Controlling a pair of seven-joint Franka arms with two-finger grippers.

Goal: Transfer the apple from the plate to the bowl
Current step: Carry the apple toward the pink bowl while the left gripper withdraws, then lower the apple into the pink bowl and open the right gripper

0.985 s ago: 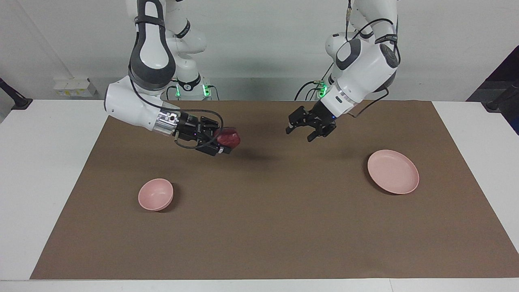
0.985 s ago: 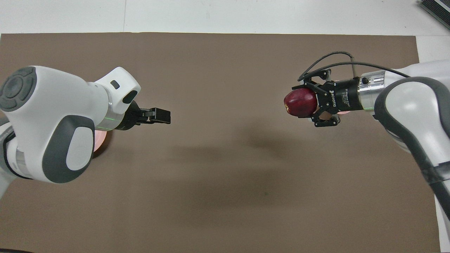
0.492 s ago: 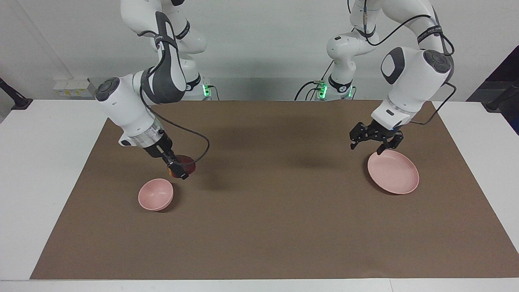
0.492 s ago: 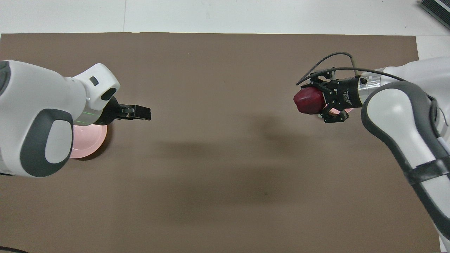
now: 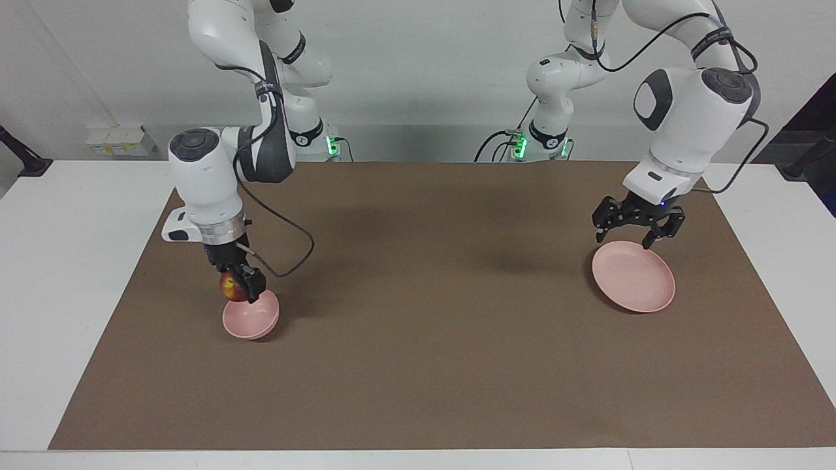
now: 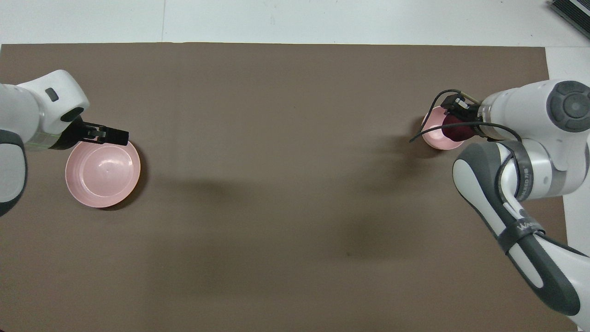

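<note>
R gripper (image 5: 240,287) jaws clamped on apple (image 5: 230,286), low over bowl (image 5: 251,317) at its 11 o'clock rim, ready for drop. L gripper (image 5: 639,234) jaws open, moves over emptied plate (image 5: 637,287).

apple (image 6: 454,130) half hidden, bowl (image 6: 435,138) partly covered

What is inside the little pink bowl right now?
Nothing rests in the bowl yet. The right gripper holds the apple at its rim nearer the robots. That gripper and apple cover part of the bowl's inside, so that bit cannot be checked.
</note>
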